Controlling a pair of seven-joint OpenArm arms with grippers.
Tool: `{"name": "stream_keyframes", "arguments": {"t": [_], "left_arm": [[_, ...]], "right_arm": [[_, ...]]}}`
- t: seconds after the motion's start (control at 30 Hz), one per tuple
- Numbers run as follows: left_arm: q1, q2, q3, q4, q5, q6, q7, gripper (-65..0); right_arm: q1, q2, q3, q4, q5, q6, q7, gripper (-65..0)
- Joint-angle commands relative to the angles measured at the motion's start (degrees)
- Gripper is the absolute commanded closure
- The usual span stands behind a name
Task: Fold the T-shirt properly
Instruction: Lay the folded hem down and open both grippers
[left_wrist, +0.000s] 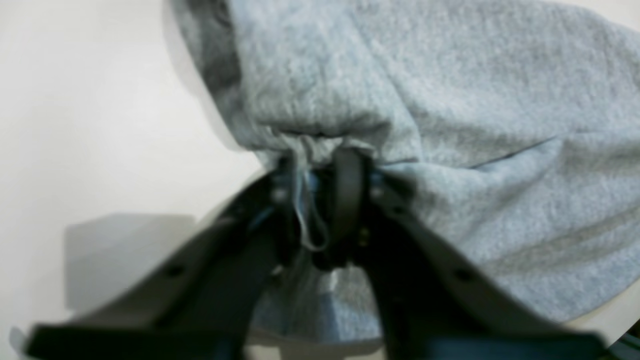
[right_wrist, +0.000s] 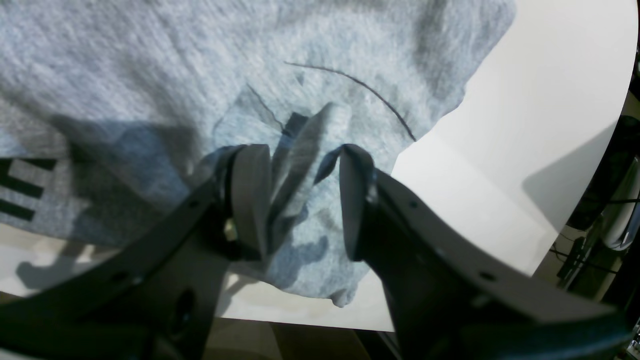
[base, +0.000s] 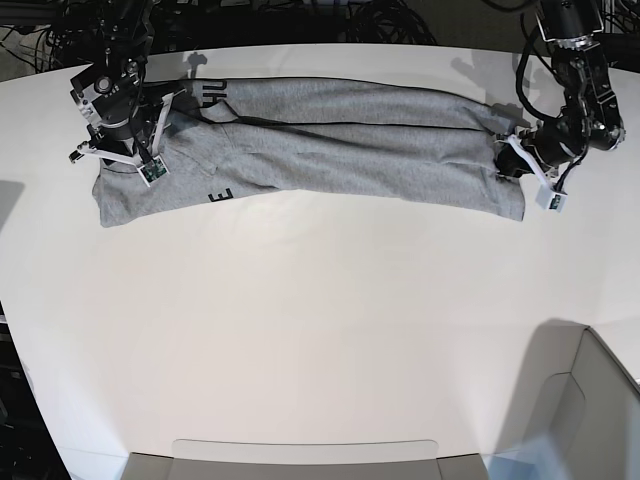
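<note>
The light grey T-shirt (base: 340, 150) lies as a long folded strip across the far part of the white table (base: 320, 330). Dark lettering (base: 223, 194) shows near its left end. In the left wrist view my left gripper (left_wrist: 322, 160) is shut on a bunched edge of the T-shirt (left_wrist: 475, 100); in the base view it sits at the strip's right end (base: 510, 160). My right gripper (right_wrist: 302, 165) stands open over the left end (base: 125, 150), with a raised fold of the T-shirt (right_wrist: 125, 60) between its fingers (right_wrist: 250, 195). Black letter blocks (right_wrist: 20, 190) show at that view's left edge.
A grey tray (base: 300, 458) sits at the table's near edge and a pale box (base: 590, 400) at the near right corner. Cables and dark gear lie behind the far edge (base: 380, 15). The table edge (right_wrist: 300, 320) runs close under the right gripper.
</note>
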Motion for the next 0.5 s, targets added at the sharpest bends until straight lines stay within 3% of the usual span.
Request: {"name": "stream_keyframes", "arguments": {"t": [0.0,0.13,0.33,0.47], "left_arm": [[1.43,0.22,0.97,-0.99,3.48,-0.06,6.39,-0.7],[1.43,0.05,-0.26,-1.08,3.57,-0.06,6.39,0.0],[1.52,-1.01,-12.04,-2.22,3.66,-0.06,6.92,0.0],[1.52,-1.89,-15.21,-2.22,3.57,-0.06,7.09,0.0]], "right_arm": [[0.46,0.33,0.01,0.89,0.10,0.65,0.30,-23.2],[0.46,0.33,0.01,0.89,0.10,0.65,0.30,-23.2],[0.55,0.33,0.10,0.89,0.10,0.65,0.30,-23.2],[0.55,0.24,0.10,0.89,0.10,0.65,0.30,-23.2]]}}
